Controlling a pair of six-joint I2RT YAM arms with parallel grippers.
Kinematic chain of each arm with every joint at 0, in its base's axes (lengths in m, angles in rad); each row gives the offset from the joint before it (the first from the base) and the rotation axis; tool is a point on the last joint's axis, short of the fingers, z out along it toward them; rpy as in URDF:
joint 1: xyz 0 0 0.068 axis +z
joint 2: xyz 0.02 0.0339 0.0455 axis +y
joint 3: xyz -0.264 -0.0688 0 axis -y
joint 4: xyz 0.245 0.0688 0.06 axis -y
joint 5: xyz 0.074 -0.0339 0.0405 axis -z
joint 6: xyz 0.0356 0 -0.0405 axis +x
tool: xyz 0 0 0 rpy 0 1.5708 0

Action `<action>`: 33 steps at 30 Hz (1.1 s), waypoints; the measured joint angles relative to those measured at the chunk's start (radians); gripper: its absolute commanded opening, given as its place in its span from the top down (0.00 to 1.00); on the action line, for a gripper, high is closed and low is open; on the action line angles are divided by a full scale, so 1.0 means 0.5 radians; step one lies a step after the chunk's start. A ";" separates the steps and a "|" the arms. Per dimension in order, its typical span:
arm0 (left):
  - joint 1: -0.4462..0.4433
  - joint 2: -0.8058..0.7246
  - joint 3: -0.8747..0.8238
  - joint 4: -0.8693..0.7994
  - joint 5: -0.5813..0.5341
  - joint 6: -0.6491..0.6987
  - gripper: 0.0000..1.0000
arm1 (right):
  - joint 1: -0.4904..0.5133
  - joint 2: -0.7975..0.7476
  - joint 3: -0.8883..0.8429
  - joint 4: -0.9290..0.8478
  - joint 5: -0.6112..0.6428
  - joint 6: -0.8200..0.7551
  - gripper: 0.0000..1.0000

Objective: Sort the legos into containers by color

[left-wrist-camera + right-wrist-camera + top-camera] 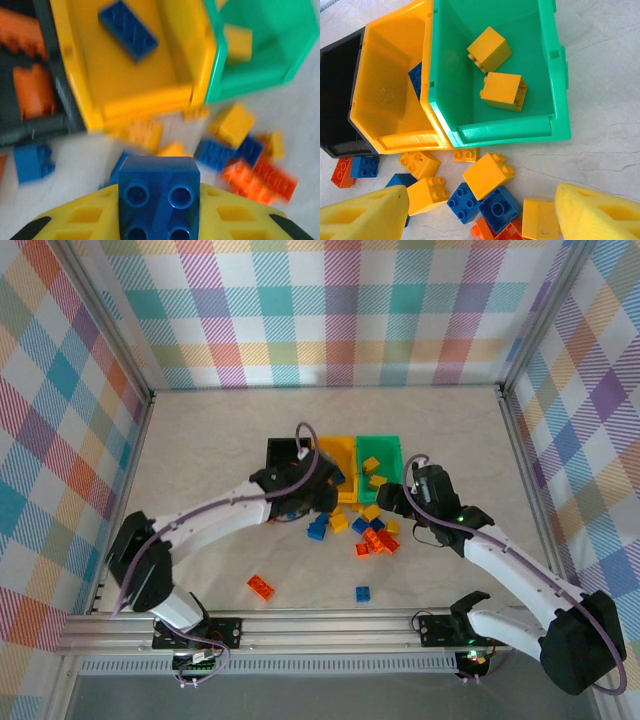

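Marble-look tabletop (200,440) inside plaid walls (330,310); left jaws hold blue brick (159,197); right jaws wide.

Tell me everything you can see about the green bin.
The green bin is a small open-top rectangular container, glossy plastic by its look, with a thick rim. It stands upright on the pale table at the right end of the row, its side against the yellow-orange bin. Two yellow bricks lie tilted inside.
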 measured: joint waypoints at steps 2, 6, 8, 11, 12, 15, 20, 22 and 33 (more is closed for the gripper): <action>0.066 0.169 0.181 0.002 0.005 0.015 0.67 | 0.000 -0.013 -0.005 -0.001 0.000 0.000 0.23; 0.137 0.529 0.521 -0.034 -0.060 0.038 0.67 | 0.000 -0.060 -0.017 -0.015 0.000 0.005 0.23; 0.149 0.654 0.627 -0.071 -0.095 0.044 0.66 | 0.000 -0.085 -0.028 -0.021 0.000 0.006 0.23; 0.163 0.791 0.729 -0.118 -0.124 0.047 0.58 | 0.000 -0.106 -0.031 -0.034 0.000 0.006 0.23; 0.163 0.823 0.750 -0.133 -0.131 0.047 0.49 | 0.000 -0.109 -0.031 -0.037 0.000 0.007 0.23; 0.165 0.889 0.810 -0.175 -0.127 0.043 0.29 | 0.000 -0.114 -0.031 -0.043 0.000 0.007 0.22; 0.154 0.883 0.848 -0.173 -0.090 0.045 0.19 | 0.000 -0.125 -0.031 -0.044 -0.001 0.007 0.21; 0.140 0.838 0.820 -0.158 -0.079 0.046 0.16 | 0.000 -0.127 -0.031 -0.043 -0.002 0.007 0.21; -0.039 -0.055 -0.117 0.127 0.037 -0.043 0.03 | 0.000 -0.121 -0.062 -0.009 -0.114 0.003 0.21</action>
